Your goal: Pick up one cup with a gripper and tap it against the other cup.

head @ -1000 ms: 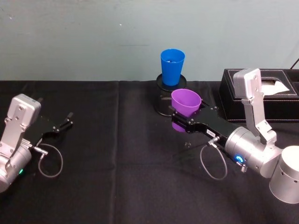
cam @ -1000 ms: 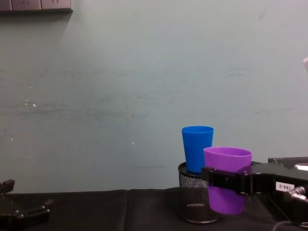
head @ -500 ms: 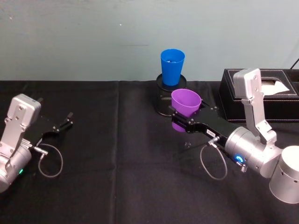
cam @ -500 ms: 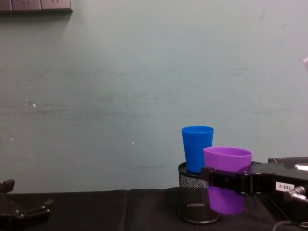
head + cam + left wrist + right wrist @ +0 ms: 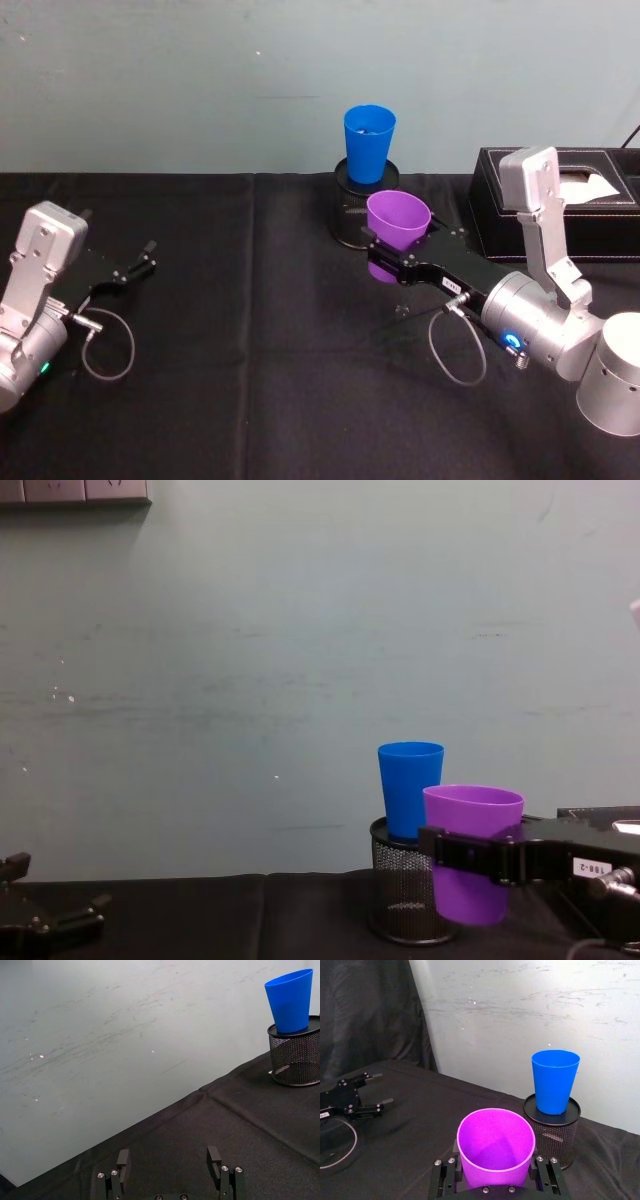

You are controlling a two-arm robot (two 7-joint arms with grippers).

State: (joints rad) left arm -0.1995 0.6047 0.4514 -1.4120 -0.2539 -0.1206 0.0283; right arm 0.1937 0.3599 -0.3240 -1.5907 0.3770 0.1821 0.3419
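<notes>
the right gripper (image 5: 385,255) reaches forward over the middle of the table (image 5: 250,350), its arm coming in from the right side. its two flat fingers are closed against the sides of the purple cup (image 5: 398,222), one on each side and below the rim, so the opening between them is as wide as the cup. the cup is upright with its mouth up. in the chest view the gripper (image 5: 470,855) crosses the cup (image 5: 473,810) like a black band, and the bottom of the cup hangs a little above the cloth.

the blue cup (image 5: 369,143) stands upright in the top of a black mesh holder (image 5: 345,215) at the far side of the table, near the wall. the purple cup is just in front of this holder, a little to its right, and lower than the blue one. in the right wrist view there is a gap between the purple cup (image 5: 496,1140) and the blue cup (image 5: 554,1082), so they are near each other but do not touch.

a black box (image 5: 600,215) sits at the far right of the table, behind the right arm.

the left gripper (image 5: 140,262) is parked low at the left side, well apart from both cups. in the left wrist view its fingers (image 5: 122,1160) are spread wide and nothing is between them.
</notes>
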